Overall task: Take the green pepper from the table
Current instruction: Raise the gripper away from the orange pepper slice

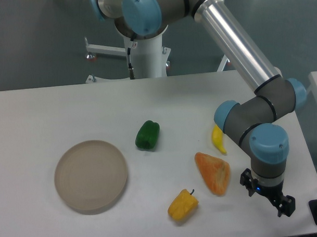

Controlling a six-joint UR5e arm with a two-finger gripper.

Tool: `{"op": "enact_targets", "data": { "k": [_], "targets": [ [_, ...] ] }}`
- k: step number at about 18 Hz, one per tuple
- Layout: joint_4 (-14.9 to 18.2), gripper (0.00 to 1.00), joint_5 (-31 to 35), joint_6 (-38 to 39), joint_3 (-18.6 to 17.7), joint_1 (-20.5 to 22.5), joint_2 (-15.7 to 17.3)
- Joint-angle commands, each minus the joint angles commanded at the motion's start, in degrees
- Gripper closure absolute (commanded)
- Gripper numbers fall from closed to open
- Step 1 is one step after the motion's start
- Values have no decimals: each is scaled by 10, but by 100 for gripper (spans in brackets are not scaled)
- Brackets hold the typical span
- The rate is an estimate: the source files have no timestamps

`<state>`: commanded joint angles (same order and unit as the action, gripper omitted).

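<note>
Best swung left from the near right bench [43,109] corner, black two-finger jaws [268,195] spread and empty, over orange and yellow pieces, toward the small glossy dark-green pepper [147,135] lying mid-bench, right of the round beige plate [91,176].

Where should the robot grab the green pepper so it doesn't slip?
Probably across the middle of the green pepper, coming straight down from above. It lies on its side on the table, longer one way than the other, so the fingers would best close over its narrower width. Nothing sits close beside it. The gripper is far off, near the table's right edge.
</note>
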<state>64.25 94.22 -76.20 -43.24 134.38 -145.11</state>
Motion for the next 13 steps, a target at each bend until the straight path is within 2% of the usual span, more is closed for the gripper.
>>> {"op": "enact_targets", "data": {
  "k": [5, 7, 9, 12, 13],
  "targets": [
    [-2, 0, -7, 3, -4, -3, 6],
    [-1, 0, -8, 1, -18, -4, 20],
    [-2, 0, -7, -6, -48, -4, 35],
    [0, 0, -14, 6, -97, -4, 78],
    [3, 0, -18, 19, -124, -4, 96]
  ]
}}
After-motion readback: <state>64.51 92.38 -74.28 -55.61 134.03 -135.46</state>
